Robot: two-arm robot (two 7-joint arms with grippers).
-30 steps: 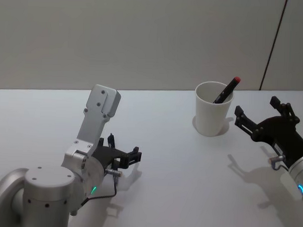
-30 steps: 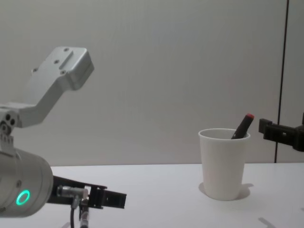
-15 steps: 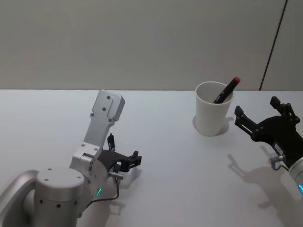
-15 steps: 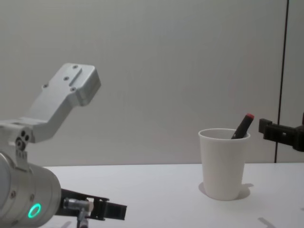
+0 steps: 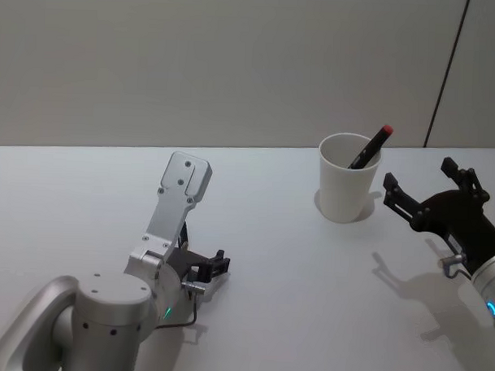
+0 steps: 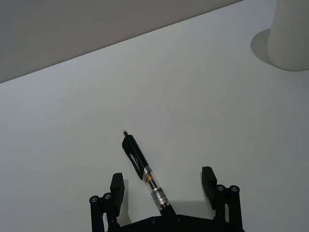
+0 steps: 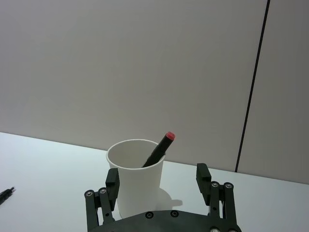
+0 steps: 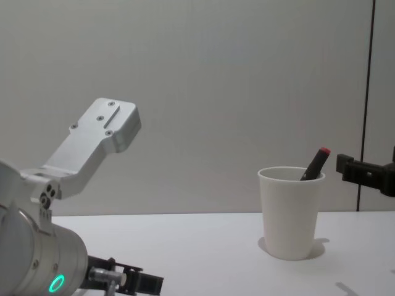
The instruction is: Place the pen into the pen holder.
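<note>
Two spread grippers: left gripper low astride pen; right gripper before pen holder

Left wrist view: the black pen has its near end hidden under the body of the left end effector. The pen holder is cut off by the picture's edge — rim and far side out of sight. Head view: the red-capped pen — lower length hidden behind the holder's wall.
</note>
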